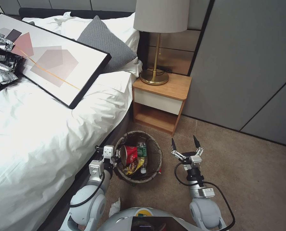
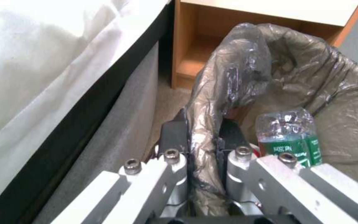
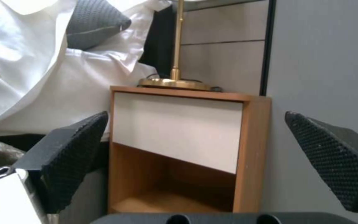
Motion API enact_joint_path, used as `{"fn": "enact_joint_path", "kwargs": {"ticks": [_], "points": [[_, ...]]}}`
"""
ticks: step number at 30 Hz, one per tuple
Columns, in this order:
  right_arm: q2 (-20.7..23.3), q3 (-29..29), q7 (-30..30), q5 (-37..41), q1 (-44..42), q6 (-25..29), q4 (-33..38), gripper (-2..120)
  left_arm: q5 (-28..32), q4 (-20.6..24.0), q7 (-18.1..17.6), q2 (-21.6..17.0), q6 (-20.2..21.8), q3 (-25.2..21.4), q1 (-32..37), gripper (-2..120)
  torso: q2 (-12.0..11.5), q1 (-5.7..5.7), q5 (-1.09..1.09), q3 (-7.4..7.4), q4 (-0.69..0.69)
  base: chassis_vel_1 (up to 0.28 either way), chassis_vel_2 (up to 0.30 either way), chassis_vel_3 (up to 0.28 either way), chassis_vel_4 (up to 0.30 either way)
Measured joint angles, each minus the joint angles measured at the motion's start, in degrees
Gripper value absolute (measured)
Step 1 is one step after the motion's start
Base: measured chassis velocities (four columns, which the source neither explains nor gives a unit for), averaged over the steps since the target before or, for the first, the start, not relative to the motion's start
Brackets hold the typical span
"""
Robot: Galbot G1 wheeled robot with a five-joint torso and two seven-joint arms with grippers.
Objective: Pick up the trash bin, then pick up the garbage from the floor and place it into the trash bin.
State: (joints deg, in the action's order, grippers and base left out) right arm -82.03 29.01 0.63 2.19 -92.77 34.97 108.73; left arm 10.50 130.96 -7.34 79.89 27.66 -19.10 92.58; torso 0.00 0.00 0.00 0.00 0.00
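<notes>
The trash bin (image 1: 138, 158) stands on the floor beside the bed, in front of the nightstand, already holding a red cup (image 1: 129, 154), a green bottle (image 2: 290, 139) and wrappers. The left end effector (image 2: 202, 137) pinches its lined rim at 9 o'clock. The right end effector (image 1: 184, 143), at its 3 o'clock, is spread and empty. Collecting seems nearly finished; next it must find any remaining litter.

Left arm is reaching up from the lower left of the head view, elbow bent, and the left claw (image 1: 117, 157) is clamping down tight on something thin near the frame's center. Right arm is sitting lower right, wrist pointing up, right claw (image 1: 184, 143) hanging with its fingers (image 3: 69, 155) spread wide, gripping nothing.
</notes>
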Motion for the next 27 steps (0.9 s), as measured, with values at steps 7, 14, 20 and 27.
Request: {"fn": "enact_joint_path", "kwargs": {"ticks": [7,14,20,27], "points": [[0.13,0.39,-0.07,-0.06,0.84,0.14,-0.39,100,0.12,0.03,0.19,0.05,-0.18,0.26,0.15,7,0.0,0.0,0.0,0.0,0.0,0.0,0.0,0.0,0.0],[0.06,0.44,-0.05,-0.07,1.15,0.14,-0.52,100,0.15,0.0,0.35,0.07,-0.21,0.33,0.12,7,0.0,0.0,0.0,0.0,0.0,0.0,0.0,0.0,0.0],[0.03,0.36,-0.06,-0.07,1.27,0.14,-0.52,100,0.16,-0.06,0.36,0.08,-0.22,0.33,0.08,7,0.0,0.0,0.0,0.0,-0.01,0.0,0.0,0.0,0.0],[0.04,0.18,-0.22,-0.07,1.64,-0.02,-0.52,100,0.14,-0.3,0.6,0.16,-0.8,0.31,0.07,7,0.0,0.0,0.0,0.0,0.0,0.0,0.0,0.0,0.0]]}}
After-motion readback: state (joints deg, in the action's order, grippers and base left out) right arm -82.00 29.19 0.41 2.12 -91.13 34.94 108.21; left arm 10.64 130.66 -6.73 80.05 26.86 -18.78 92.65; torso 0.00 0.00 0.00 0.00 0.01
